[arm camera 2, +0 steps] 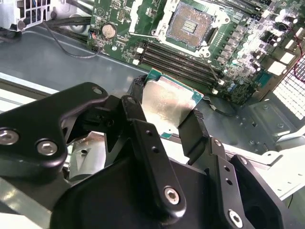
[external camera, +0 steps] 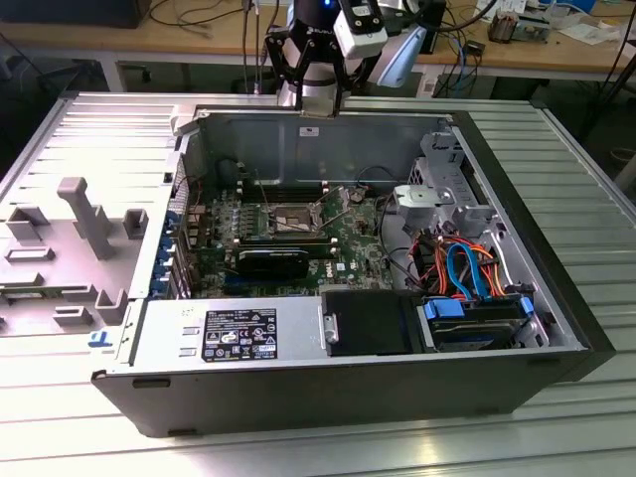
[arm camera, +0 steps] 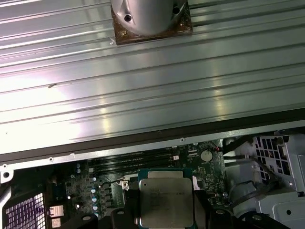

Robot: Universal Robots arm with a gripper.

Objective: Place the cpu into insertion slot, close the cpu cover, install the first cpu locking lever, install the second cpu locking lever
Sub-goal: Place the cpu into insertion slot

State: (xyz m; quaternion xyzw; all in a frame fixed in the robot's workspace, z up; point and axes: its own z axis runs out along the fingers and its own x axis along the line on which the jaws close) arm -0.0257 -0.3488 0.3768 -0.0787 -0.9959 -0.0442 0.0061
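Observation:
My gripper (external camera: 316,111) hangs over the back wall of the open computer case and is shut on the cpu (arm camera 2: 167,107), a flat silver chip on a green base. Black fingers (arm camera 2: 192,125) press on two opposite edges of it. In the first wrist view the cpu (arm camera: 165,200) sits between the fingers with the green board behind it. The insertion slot (arm camera 2: 190,26) lies open on the board, its dark pin field bare; in the exterior view the insertion slot (external camera: 288,221) is ahead of and below the gripper. A silver frame that looks like the raised cpu cover (arm camera 2: 143,13) stands at one edge of the slot.
Long black memory slots (arm camera 2: 176,59) run between the slot and the case wall. A power supply (external camera: 258,333), a black drive bay (external camera: 368,323) and blue and orange cables (external camera: 472,268) fill the case front. A grey fixture (external camera: 89,224) stands on the exterior view's left.

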